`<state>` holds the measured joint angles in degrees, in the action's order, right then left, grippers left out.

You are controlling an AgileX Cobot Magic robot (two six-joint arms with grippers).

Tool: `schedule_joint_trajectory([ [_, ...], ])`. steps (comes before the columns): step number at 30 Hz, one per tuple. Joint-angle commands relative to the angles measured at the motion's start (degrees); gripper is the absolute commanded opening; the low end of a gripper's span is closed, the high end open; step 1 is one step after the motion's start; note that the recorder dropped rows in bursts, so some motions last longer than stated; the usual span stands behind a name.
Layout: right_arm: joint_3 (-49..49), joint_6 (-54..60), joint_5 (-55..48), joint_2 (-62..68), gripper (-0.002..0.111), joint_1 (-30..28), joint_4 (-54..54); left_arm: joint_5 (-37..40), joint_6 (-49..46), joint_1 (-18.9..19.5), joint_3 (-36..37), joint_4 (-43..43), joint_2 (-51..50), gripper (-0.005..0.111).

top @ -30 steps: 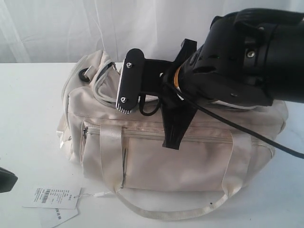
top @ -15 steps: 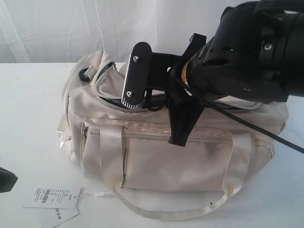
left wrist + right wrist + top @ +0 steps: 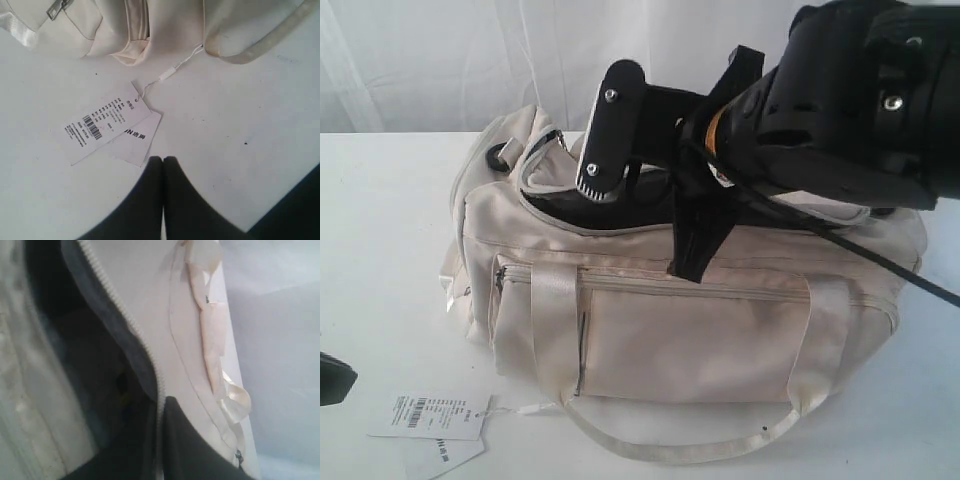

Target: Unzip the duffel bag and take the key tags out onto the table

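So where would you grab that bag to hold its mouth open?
Probably the far zip edge of the duffel bag, pinched from above: it stands up as a thin lip with the dark gap in front, leaving room on both sides.

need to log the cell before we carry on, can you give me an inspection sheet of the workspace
surface: plain white table
the job's things: duffel bag upright, top zip partly open, dark inside; key tags not made out
clutter: white paper price tags strung to the bag, flat on the table
grippers: left gripper shut, empty, over the table near the price tags; right gripper shut on the bag's zip edge
cables: black cable crosses over the bag's top
surroundings: white curtain behind
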<state>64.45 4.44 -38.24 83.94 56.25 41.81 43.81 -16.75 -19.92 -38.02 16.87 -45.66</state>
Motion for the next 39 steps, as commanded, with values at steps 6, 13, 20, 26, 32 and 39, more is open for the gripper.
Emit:
schedule_joint_trajectory([
  [6, 8.51, -7.21, 10.85, 10.07, 0.0, -10.96, 7.7, 0.44, 0.29, -0.14, 0.27, 1.1, 0.58, 0.0],
  [13, 29.33, -6.41, 15.68, 26.72, 0.0, -19.95, 7.97, 0.44, 0.29, -0.14, 0.27, 1.1, 0.58, 0.0],
  [20, 46.05, -2.36, 16.2, 38.97, 0.0, -23.68, 7.52, 0.44, 0.12, -0.14, 0.27, 1.1, 0.58, 0.0],
  [26, 52.15, -1.62, 16.5, 43.66, 0.0, -24.86, 0.42, 0.44, 0.12, -0.14, 0.27, 1.1, 0.58, 0.0],
  [32, 52.43, -1.86, 14.74, 46.05, 0.018, -25.51, -0.25, 0.44, 0.12, -0.14, 0.27, 1.1, 0.58, 0.0],
  [39, 52.43, -2.1, 14.55, 45.96, 0.067, -25.5, 0.3, 0.44, 0.12, -0.14, 0.27, 1.1, 0.58, 0.0],
])
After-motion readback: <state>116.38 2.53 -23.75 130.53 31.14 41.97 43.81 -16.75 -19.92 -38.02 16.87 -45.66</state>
